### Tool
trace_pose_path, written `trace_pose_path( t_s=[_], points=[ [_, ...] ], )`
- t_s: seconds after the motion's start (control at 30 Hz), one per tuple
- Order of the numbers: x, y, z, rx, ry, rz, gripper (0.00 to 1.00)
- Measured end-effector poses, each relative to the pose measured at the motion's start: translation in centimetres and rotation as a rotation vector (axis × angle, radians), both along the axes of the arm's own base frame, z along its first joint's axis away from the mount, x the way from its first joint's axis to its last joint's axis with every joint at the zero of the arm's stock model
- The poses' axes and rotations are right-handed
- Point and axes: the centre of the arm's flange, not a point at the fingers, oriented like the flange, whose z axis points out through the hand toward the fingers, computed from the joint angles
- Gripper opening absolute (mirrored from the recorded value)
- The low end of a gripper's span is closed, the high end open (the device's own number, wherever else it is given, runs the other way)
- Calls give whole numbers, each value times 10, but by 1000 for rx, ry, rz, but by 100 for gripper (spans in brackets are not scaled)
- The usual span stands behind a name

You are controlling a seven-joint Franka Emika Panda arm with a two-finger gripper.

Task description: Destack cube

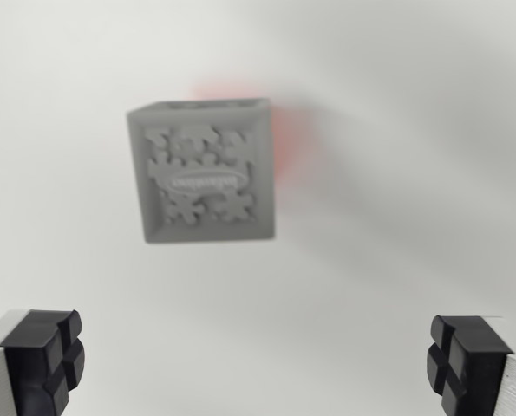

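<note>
A: Two cubes, I think: a grey cube [204,173] with a raised jigsaw pattern on top, and a red one [285,139] under it showing only as a blurred edge at the wrist view's upper right.

B: And the gripper [256,360]?

A: Spread wide and empty, its black pads low in both corners, with the stack above and left of centre on the white table [414,130].

B: So it isn't lined up?

A: No (the picture is soft, so I judge loosely). Descending from here, I expect one finger could land on the grey cube and topple the stack. Closing too low might also pinch the red one.
</note>
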Motion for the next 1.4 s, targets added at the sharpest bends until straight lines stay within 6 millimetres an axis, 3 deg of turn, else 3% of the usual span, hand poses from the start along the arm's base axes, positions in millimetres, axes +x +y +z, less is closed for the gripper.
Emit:
trace_pose_path(
  t_s=[0.3,0.57,0.97,1.33,1.37,1.4],
  points=[
    [3,29,-21,4,-3,63,100],
    [4,26,-57,3,0,61,100],
    [3,26,-96,3,0,64,100],
    [3,26,-114,3,0,65,100],
    [3,26,-114,3,0,65,0],
    [3,26,-114,3,-1,65,0]
  ],
)
